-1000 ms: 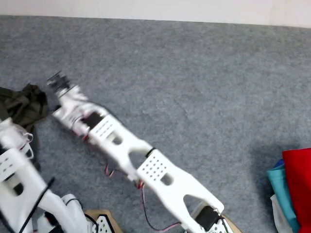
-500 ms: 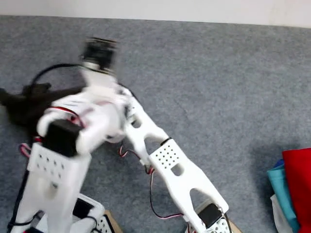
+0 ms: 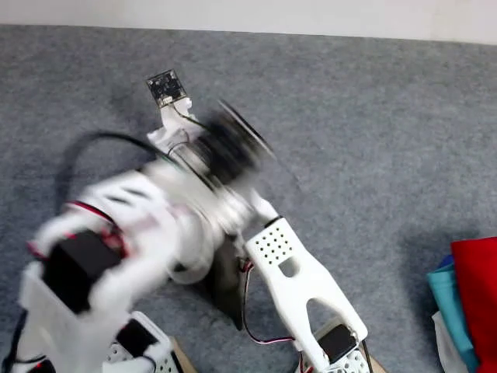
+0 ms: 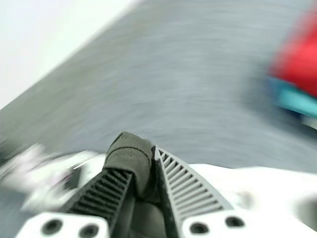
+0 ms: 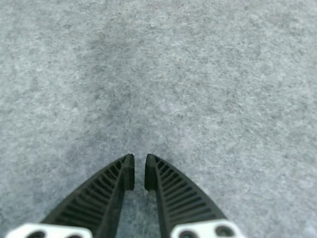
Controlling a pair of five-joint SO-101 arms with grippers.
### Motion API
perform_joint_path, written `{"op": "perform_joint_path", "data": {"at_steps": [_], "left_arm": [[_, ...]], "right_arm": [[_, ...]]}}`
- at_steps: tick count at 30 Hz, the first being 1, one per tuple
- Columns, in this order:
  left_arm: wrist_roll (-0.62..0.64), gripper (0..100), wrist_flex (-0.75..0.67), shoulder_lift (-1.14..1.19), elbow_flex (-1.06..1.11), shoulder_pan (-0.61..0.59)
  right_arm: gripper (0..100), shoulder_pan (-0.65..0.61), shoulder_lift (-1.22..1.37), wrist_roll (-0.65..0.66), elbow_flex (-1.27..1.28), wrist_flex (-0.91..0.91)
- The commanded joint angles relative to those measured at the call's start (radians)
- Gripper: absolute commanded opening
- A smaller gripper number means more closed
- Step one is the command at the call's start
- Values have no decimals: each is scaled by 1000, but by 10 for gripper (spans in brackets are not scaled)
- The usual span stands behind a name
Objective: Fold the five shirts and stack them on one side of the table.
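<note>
My left gripper (image 4: 141, 161) is shut on a bunched fold of a dark olive shirt (image 4: 130, 153). In the high view the left arm (image 3: 132, 256) shows as a large blur raised over the table's near left. The dark shirt (image 3: 227, 291) hangs beneath it, above the grey table (image 3: 365, 132). My right gripper (image 5: 138, 166) points down at bare grey surface, its fingers nearly touching with nothing between them. The right arm (image 3: 287, 272) stretches from the near edge toward the far left, with its wrist camera board (image 3: 166, 85) on top.
A stack of folded shirts lies at the right edge: a red one (image 3: 475, 287) on top, teal (image 3: 449, 299) and white (image 3: 446, 342) beneath. The same stack shows as a red and teal blur (image 4: 297, 74) in the left wrist view. A pale wall runs along the far edge.
The left arm has swung up and rightward, lifting the dark shirt off the table's left side. The right arm's wrist has shifted farther from the near edge and to the right.
</note>
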Motion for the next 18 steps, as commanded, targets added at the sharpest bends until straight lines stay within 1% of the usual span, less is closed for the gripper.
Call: {"op": "perform_joint_path", "data": {"at_steps": [1, 3, 5, 7, 9, 13, 15, 18], "left_arm": [[-8, 7, -54, -2, -33, -556], [-3, 7, -117, -2, -30, -788], [-3, 7, -163, -2, -30, -972], [-9, 7, -181, -1, -25, -1087], [-48, 7, -187, -5, 12, -1141], [-189, 7, -183, -8, 150, -1145], [-227, 7, -192, -4, 239, -1147], [-238, 7, -275, -8, 378, -1159]], "right_arm": [[52, 13, -28, -9, -51, 4], [52, 13, -28, -9, -51, 4], [52, 15, -28, -9, -51, 4], [52, 15, -28, -9, -53, 4], [52, 8, -33, -9, -53, 5], [53, -24, -41, -9, -88, 22], [53, -50, -50, -9, -147, 116], [53, -102, -61, -9, -277, 328]]}}
